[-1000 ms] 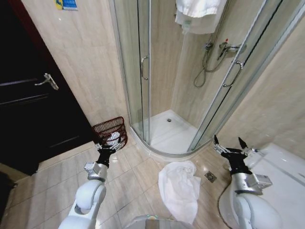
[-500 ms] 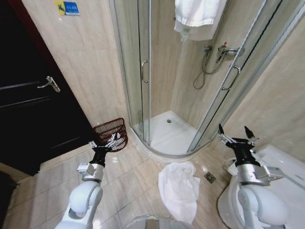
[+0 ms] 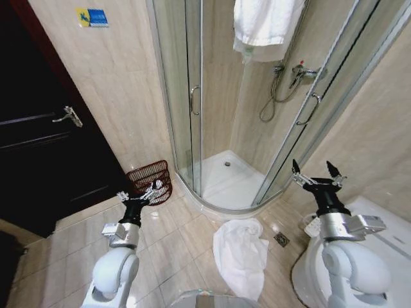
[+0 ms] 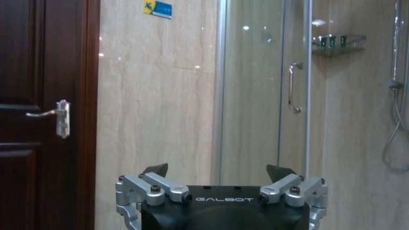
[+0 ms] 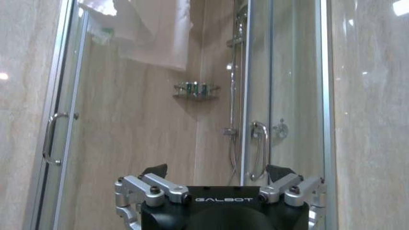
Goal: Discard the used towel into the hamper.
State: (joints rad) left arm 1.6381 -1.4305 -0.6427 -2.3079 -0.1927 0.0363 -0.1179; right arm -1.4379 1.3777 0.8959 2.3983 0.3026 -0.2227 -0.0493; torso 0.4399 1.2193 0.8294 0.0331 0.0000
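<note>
head view shows the left gripper (image 3: 139, 193) raised in front of the robot with its fingers spread apart and nothing between them. it hovers above the tiled floor (image 3: 170, 247), just in front of the hamper (image 3: 149, 178), which appears right behind its fingertips; whether they touch cannot be told. the right gripper (image 3: 316, 173) is held up on the other side, its two dark fingertips also wide apart and empty, near the glass shower enclosure (image 3: 192, 96) and above the white toilet (image 3: 379, 247).

the hamper is a dark red-brown wire basket standing on the floor against the beige wall, between the dark door (image 3: 38, 128) and the shower's curved glass door. something pale lies inside it, too small to make out.

a white towel (image 3: 241, 253) lies crumpled on the floor between the two arms, just outside the shower tray (image 3: 225, 183) and well apart from the hamper. neither gripper touches it. another white towel (image 3: 263, 25) hangs high over the shower glass.

left wrist view has the left gripper (image 4: 221, 173) with its jaws parted, facing the wall, the door handle (image 4: 54, 115) and the shower door. right wrist view has the right gripper (image 5: 217, 173) likewise parted, facing the shower with its hose and a small corner shelf (image 5: 196, 90).
</note>
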